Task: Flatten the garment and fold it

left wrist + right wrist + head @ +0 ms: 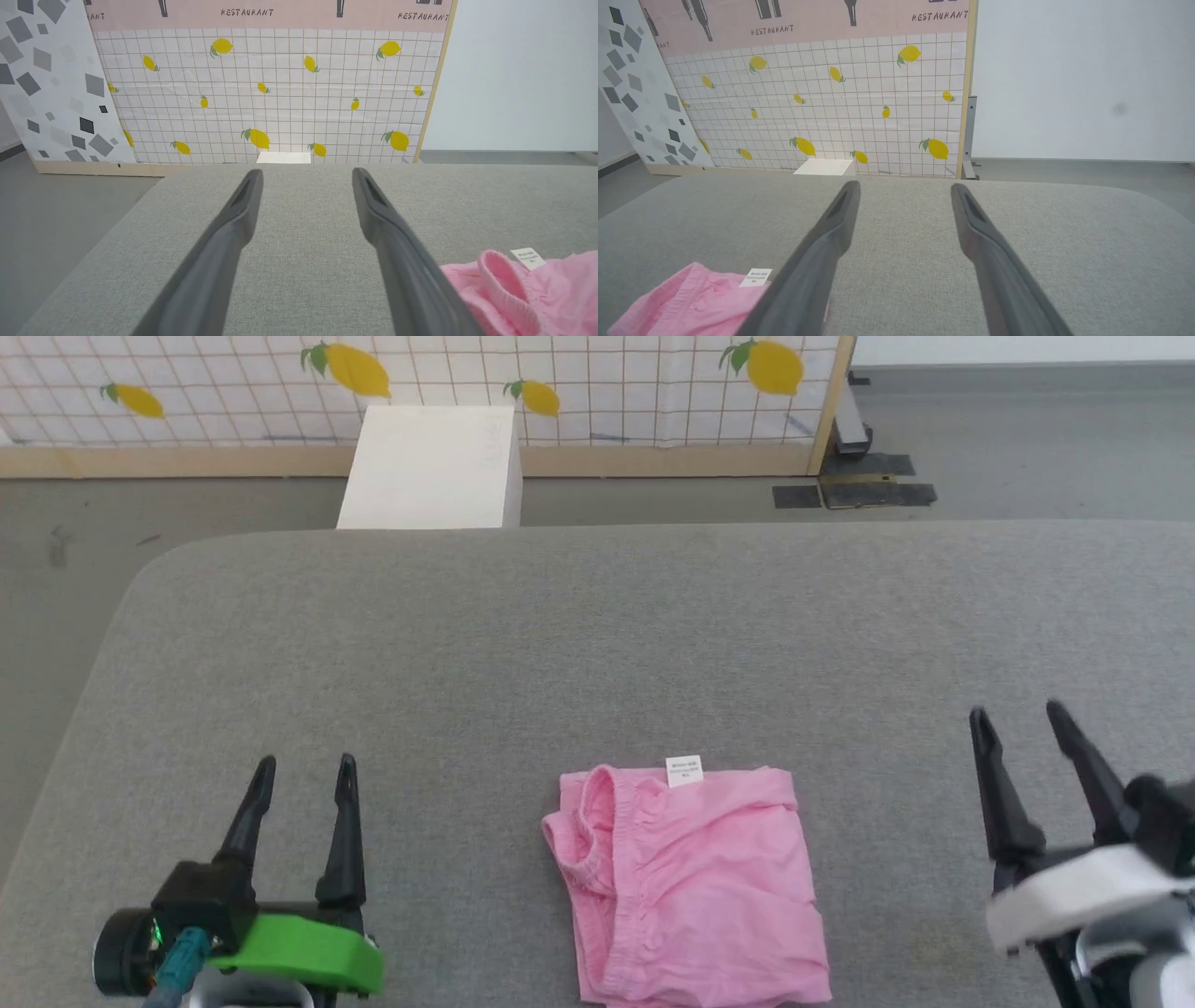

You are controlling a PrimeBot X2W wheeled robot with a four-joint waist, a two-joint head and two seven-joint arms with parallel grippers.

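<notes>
Pink garment (686, 882) looks folded already, bottom middle of the tabletop (597, 644); left pincer (308, 761) and right pincer (1016, 709) are wide open, holding nothing.

Staged robot test room, mock set, freestanding lemon-print backdrop panel (280, 93) with RESTAURANT lettering (246, 12) on a timber frame, grey-fleck printed panel (51, 84) beside it, bare white wall (518, 74), plain grey floor (1027, 420), grey fabric-covered table (597, 644), white box (429, 467) beyond it.
</notes>
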